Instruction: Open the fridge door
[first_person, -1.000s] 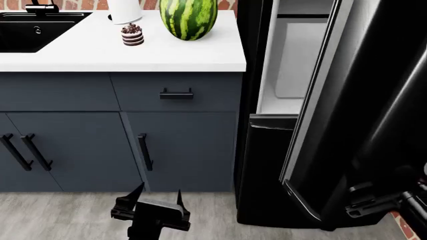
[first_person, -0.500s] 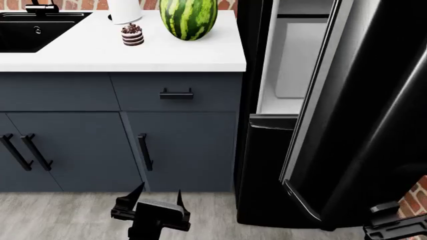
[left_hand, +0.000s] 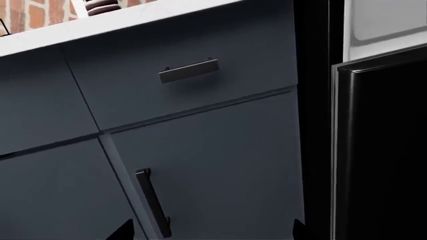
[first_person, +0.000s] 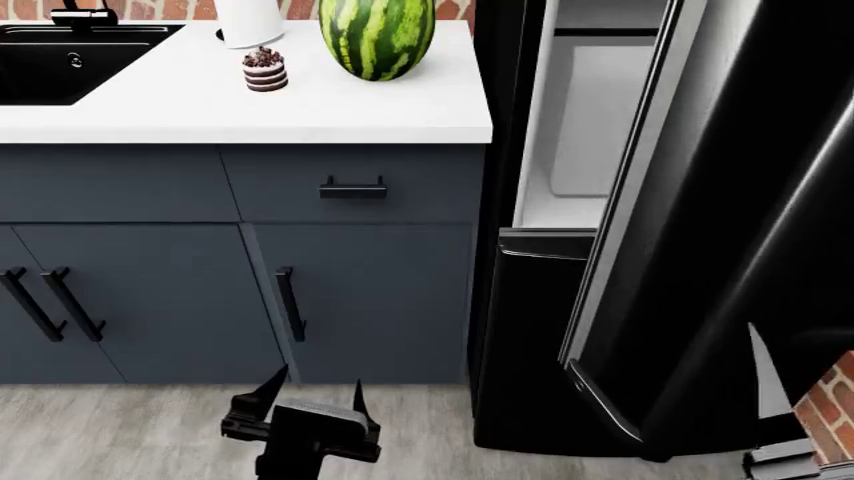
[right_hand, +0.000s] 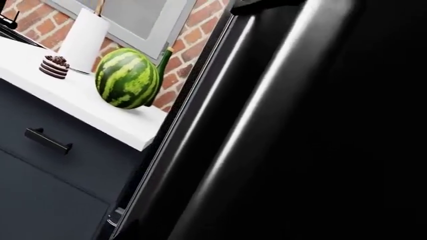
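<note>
The fridge door (first_person: 747, 200) is a tall glossy black panel, swung out toward me with its pale grey inner edge (first_person: 627, 200) showing. Behind it the white fridge interior (first_person: 587, 120) is exposed. The right wrist view is mostly filled by the door's black outer face (right_hand: 300, 125) at close range, and no fingers show there. Only a grey sliver of my right gripper (first_person: 785, 458) shows, below the door at the bottom right corner. My left gripper (first_person: 310, 398) hangs open and empty low in front of the slate-blue cabinets, its fingertips (left_hand: 123, 231) wide apart.
The fridge's lower drawer front (first_person: 527, 330) stays shut. A white counter (first_person: 334, 110) carries a watermelon (first_person: 378, 35), a small cake (first_person: 264, 70) and a paper towel roll (first_person: 250, 18), beside a black sink (first_person: 67, 60). A cabinet handle (left_hand: 153, 205) is near my left gripper.
My right gripper has dropped from beside the door's lower outer face almost out of the head view's bottom edge. The door and my left arm have not moved.
</note>
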